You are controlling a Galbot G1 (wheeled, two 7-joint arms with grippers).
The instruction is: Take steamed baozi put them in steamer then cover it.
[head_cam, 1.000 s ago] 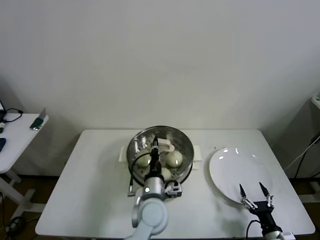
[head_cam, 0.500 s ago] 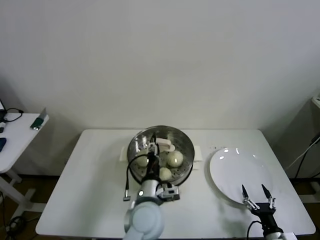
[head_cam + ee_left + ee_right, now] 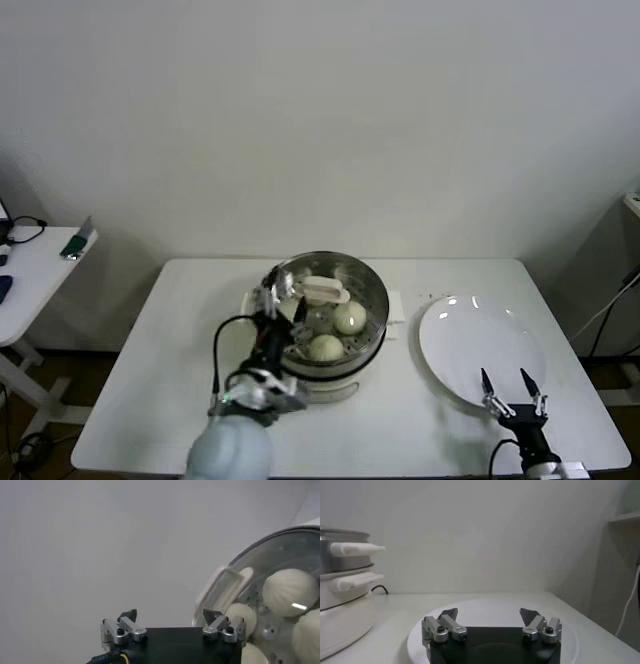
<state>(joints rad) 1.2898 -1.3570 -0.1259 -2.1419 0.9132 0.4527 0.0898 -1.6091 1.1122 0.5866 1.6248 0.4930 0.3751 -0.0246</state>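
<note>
While the cover [image 3: 327, 302] sits on the steamer [image 3: 372, 330], the left end effector [image 3: 279, 300] hangs just beside the pot's left rim, its fingers spread wide with nothing between them. Cover is clear glass, cream handle [image 3: 320, 291] at its centre, lying across the far half. Through the glass: steamed baozi [image 3: 349, 318], pale and round, at least three countable from the head view; a fourth shows only from the left wrist view [image 3: 289, 592], where the buns sit on the perforated steel floor. Steamer stands on a cream base near the middle of the white surface [image 3: 170, 380], slightly toward the far edge.

Left wrist view: both fingertips [image 3: 129, 616] apart, one toward bare wall, the other close to the cover's cream handle [image 3: 220, 591]. No contact visible.

Right end effector [image 3: 508, 382] low at the near right of the surface, over the near edge of the white plate [image 3: 485, 335], fingers wide, nothing held. Plate lies well to the right of the steamer. Right wrist view confirms the gap and shows the steamer's side handles [image 3: 355, 549] far off.

Small side table [image 3: 30, 275] at far left carries a dark green object [image 3: 73, 243] and a cable.
</note>
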